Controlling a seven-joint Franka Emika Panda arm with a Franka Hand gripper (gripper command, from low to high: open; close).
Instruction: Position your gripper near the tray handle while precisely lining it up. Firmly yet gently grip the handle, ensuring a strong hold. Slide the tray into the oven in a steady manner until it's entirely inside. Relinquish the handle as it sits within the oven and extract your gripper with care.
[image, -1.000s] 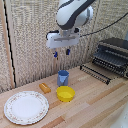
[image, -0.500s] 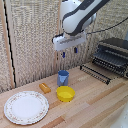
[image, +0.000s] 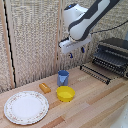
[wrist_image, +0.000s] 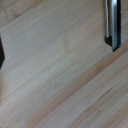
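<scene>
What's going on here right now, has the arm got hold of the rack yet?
Not yet. The gripper hangs in the air above the table, holding nothing, well short of the tray handle. The tray sticks out of the front of the oven at the exterior view's right. A yellow bowl, a small orange object and a patterned plate sit untouched on the wooden table.

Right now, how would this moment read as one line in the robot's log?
phase: approach | gripper: in the air, holding nothing | tray: sticking out of oven | handle: not yet gripped
</scene>
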